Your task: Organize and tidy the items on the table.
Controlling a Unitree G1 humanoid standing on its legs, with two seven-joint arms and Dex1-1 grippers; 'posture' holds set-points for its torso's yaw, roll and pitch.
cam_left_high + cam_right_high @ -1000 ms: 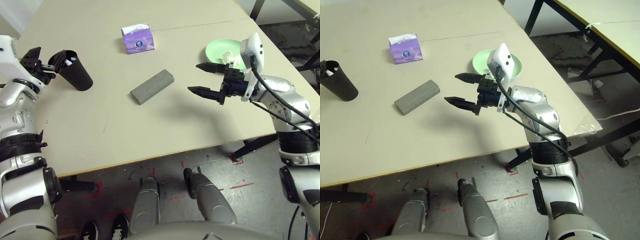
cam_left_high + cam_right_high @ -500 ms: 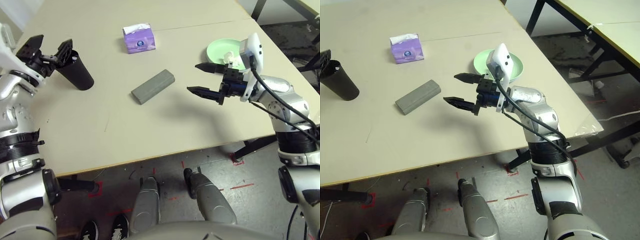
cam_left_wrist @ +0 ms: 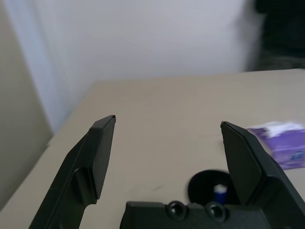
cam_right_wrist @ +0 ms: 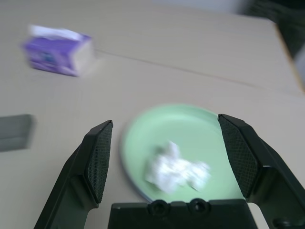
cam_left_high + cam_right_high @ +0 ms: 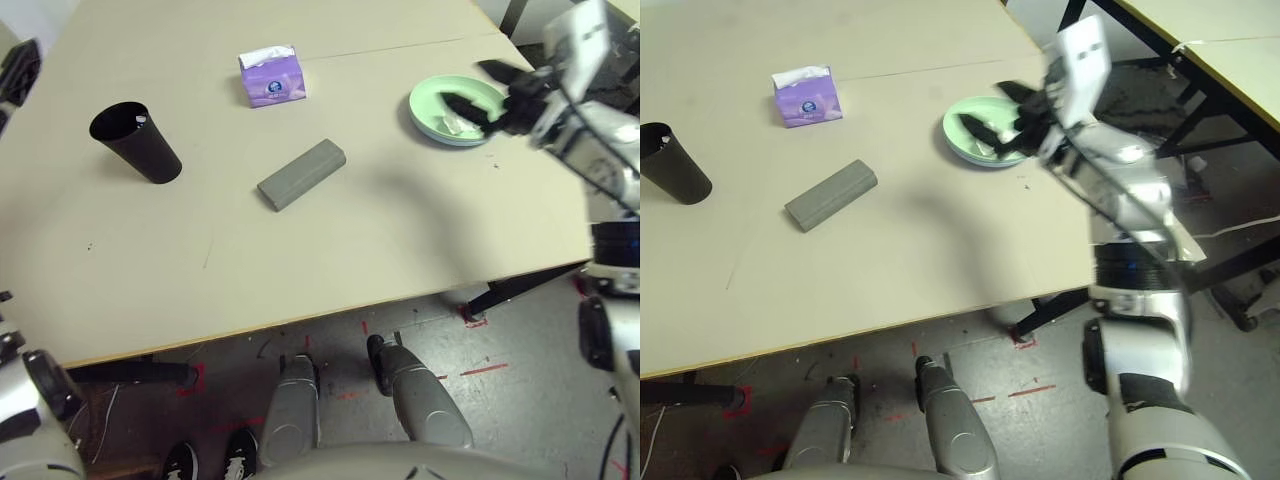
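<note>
The black cup stands upright at the table's left, with a blue-capped marker inside it. My left gripper hovers open and empty, above and to the left of the cup. A grey glasses case lies mid-table. At the right, the green plate holds the crumpled white tissue. My right gripper hangs open and empty well above the plate, without touching the tissue.
A purple tissue box stands at the back, near the seam of the table. The table's right edge runs close past the plate. Bare top lies between the cup, the case and the near edge.
My right gripper has swung forward and to the right over the green plate. My left gripper has drawn up and away from the cup toward the left edge.
</note>
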